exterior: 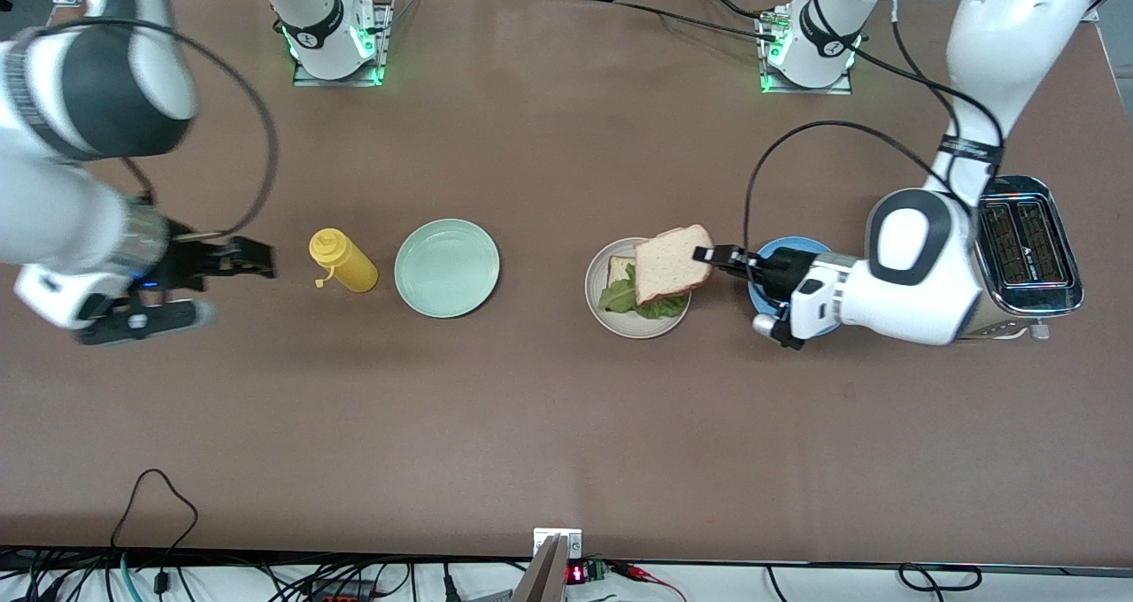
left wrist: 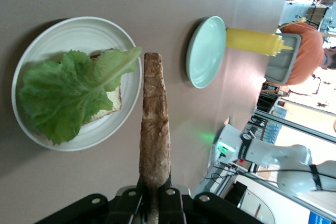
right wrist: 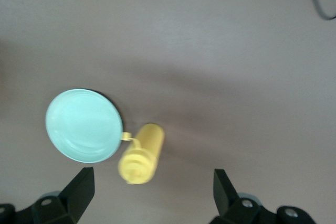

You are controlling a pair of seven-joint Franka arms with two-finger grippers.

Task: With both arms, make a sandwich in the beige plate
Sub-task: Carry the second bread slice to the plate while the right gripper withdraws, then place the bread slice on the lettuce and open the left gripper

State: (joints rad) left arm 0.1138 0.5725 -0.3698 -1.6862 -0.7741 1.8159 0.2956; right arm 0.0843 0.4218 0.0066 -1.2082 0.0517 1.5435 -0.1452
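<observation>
Brown worktop carries everything. At the right arm's end, the right gripper (exterior: 235, 270) hangs above bare worktop, its jaws wide apart and holding nothing; that arm is moving. Next along stands a yellow squeeze bottle (exterior: 343, 261) upright, just beside a mint-green plate (exterior: 447, 268); both also show in the right wrist view, the bottle (right wrist: 142, 153) close by the plate (right wrist: 84, 124).

Near the middle sits the beige plate (exterior: 596, 299), holding a slice of bread (exterior: 620, 270) with a ruffled lettuce leaf (exterior: 620, 297) lying on it. The left wrist view shows the leaf (left wrist: 68, 95) covering most of that slice on the plate (left wrist: 79, 30). Over this plate the left gripper (exterior: 708, 255) has its jaws clamped on the edge of a second slice of bread (exterior: 671, 263), held tilted above the lettuce.

A blue plate (exterior: 797, 246) lies under the left arm's wrist, and a chrome toaster (exterior: 1027, 243) stands near the worktop's edge at the left arm's end.
</observation>
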